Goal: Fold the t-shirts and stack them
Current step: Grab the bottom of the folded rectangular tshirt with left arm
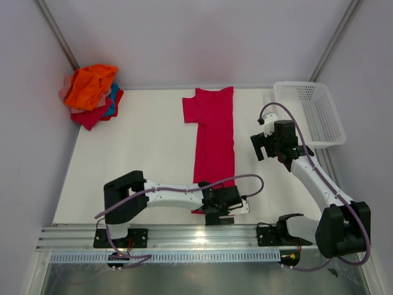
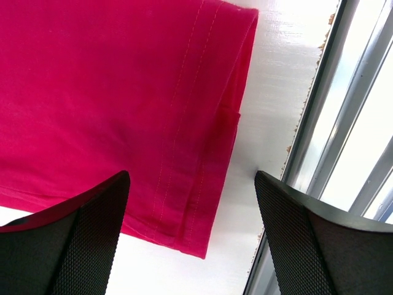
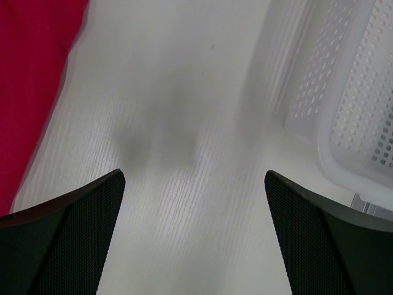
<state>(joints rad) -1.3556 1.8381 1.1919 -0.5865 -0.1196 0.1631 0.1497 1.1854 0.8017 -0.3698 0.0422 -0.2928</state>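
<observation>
Under L tool: crimson t-shirt hem

What we cannot see well

From above, we find the left gripper covering the near end of the crimson t-shirt, and the orange t-shirt hiding most of the other t-shirts under it. Up close, the crimson t-shirt runs off the picture's top and left. Our right wrist picture is a little dim, and the white basket is cut off at its right edge.
</observation>
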